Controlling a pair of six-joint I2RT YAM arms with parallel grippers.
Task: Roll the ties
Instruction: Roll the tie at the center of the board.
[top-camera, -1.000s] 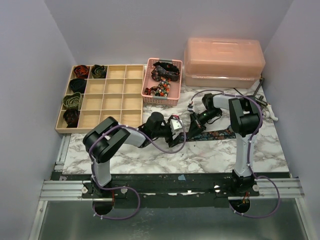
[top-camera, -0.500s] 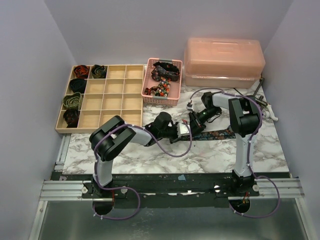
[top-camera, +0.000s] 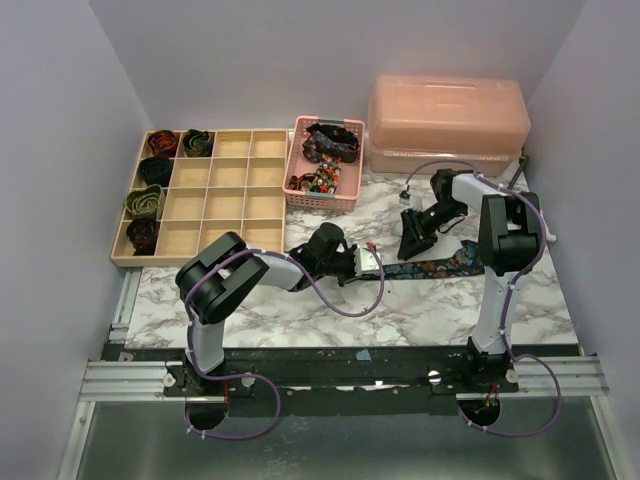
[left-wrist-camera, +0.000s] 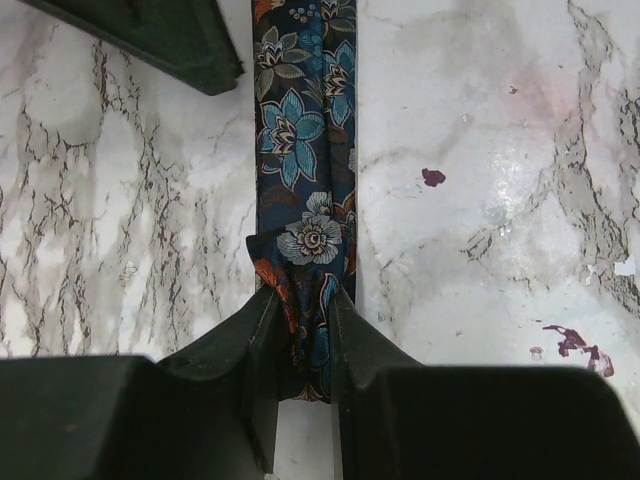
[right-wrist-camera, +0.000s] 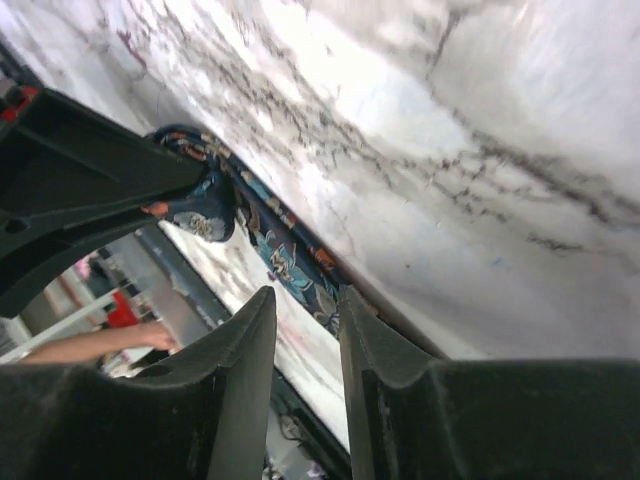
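A navy floral tie (top-camera: 435, 268) lies flat across the marble table (top-camera: 400, 310), running left to right. My left gripper (top-camera: 368, 263) is shut on its left end. In the left wrist view the tie (left-wrist-camera: 300, 170) stretches away from my left gripper (left-wrist-camera: 303, 305), its bunched end pinched between the fingers. My right gripper (top-camera: 410, 245) hangs just behind the tie's middle, open and holding nothing. In the right wrist view the tie (right-wrist-camera: 285, 262) shows beyond the open right gripper (right-wrist-camera: 305, 300). Several coiled ties (top-camera: 155, 170) sit in the wooden tray.
The wooden compartment tray (top-camera: 130, 258) stands at the back left. A pink mesh basket (top-camera: 320, 203) with loose ties is behind the grippers. A pink lidded box (top-camera: 447, 120) stands at the back right, with small hardware (top-camera: 520, 185) beside it.
My left gripper moved right and shut on the tie's left end. My right gripper let go of the tie, opened, and drew back to the right.
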